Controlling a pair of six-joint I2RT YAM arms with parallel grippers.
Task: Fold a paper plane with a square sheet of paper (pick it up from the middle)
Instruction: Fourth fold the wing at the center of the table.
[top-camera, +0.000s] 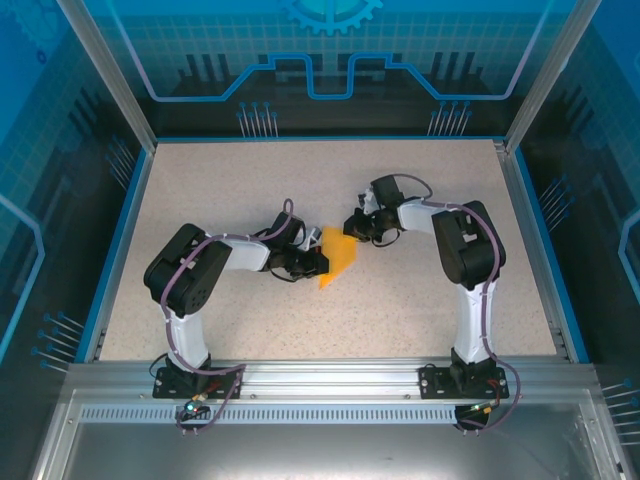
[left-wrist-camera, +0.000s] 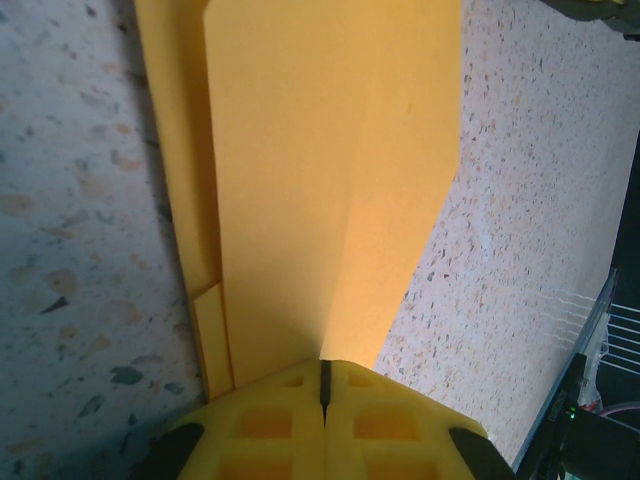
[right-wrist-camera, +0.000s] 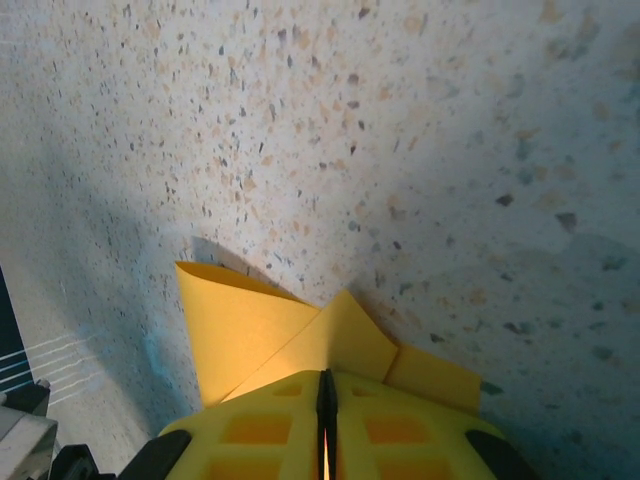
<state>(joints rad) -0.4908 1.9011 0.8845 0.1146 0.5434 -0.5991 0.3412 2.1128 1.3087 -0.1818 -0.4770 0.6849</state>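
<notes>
1. Orange-yellow paper, the part-folded paper plane (top-camera: 338, 256), is held near the centre of the worktop (top-camera: 250, 190); its creased layers are seen in the left wrist view.
2. The left end effector (left-wrist-camera: 324, 378) is clenched on the plane's edge at its 8 o'clock side. The right end effector (right-wrist-camera: 325, 385) is clenched on the corner at its 1 o'clock side.
3. A tear is judged possible if the two arms are drawn apart, since thin paper is pinched at both ends.
4. The creases could be sprung or skewed if one grip is released while the paper is off the surface. Whether it lies flat cannot be told.
5. A slip is judged likely where only a narrow margin is pinched, as at the right grip.
6. The worktop is a pale, matt, speckled stone-look surface, bordered by a blue edging (top-camera: 122, 232) at 9 and 3 o'clock.
7. The cell is enclosed by aluminium posts (top-camera: 105, 75) and blue-tinted panels (top-camera: 330, 60) printed with line graphics. An aluminium rail (top-camera: 320, 375) carrying the arm bases (top-camera: 185, 378) lies at 6 o'clock.
</notes>
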